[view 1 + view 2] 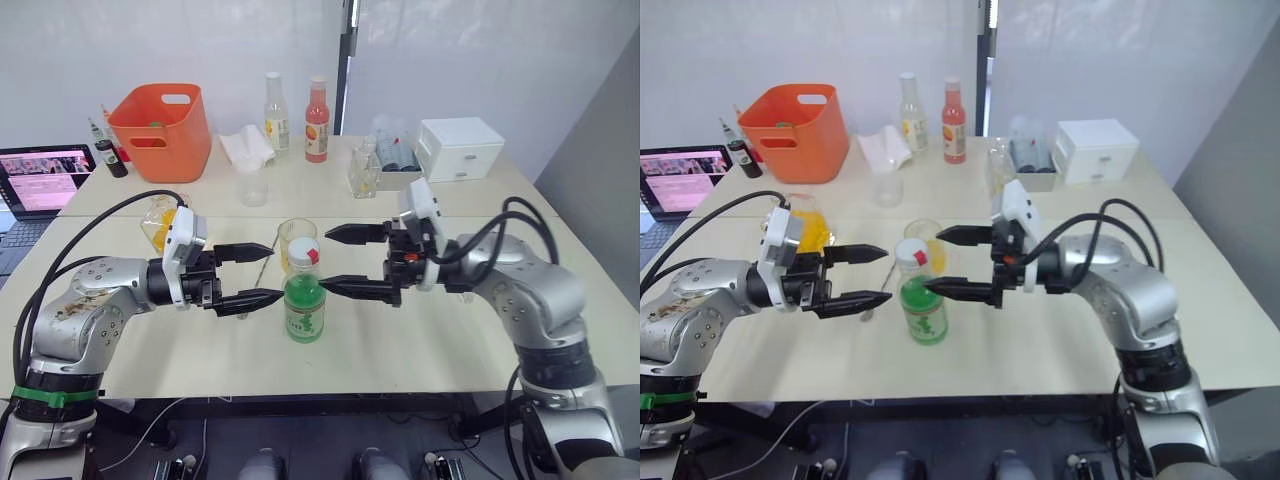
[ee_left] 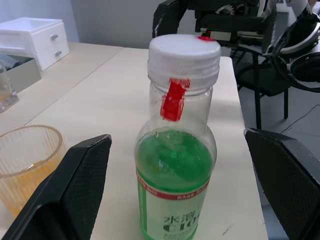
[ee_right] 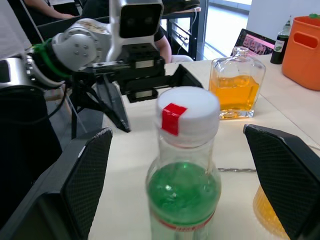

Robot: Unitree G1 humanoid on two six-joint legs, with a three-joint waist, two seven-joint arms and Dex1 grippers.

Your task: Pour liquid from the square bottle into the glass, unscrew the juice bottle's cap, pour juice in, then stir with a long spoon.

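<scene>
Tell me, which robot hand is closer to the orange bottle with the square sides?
The left. The left gripper sits open just in front of the square bottle, while the right gripper is open past the juice bottle, farther away.

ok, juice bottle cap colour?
The cap is white, with a red tape strip running down onto the juice bottle neck; clearest in left wrist view.

I see a pale table [image 1: 420, 340] | near front edge, middle: juice bottle [image 1: 303, 300], glass [image 1: 296, 240] just behind it, long spoon [image 1: 261, 268] flat beside | left: square bottle [image 1: 160, 222] | far edge: orange bin [image 1: 160, 130], two slim bottles [image 1: 296, 118], white drawer box [image 1: 460, 148] | far left corner: laptop [image 1: 42, 180]
</scene>
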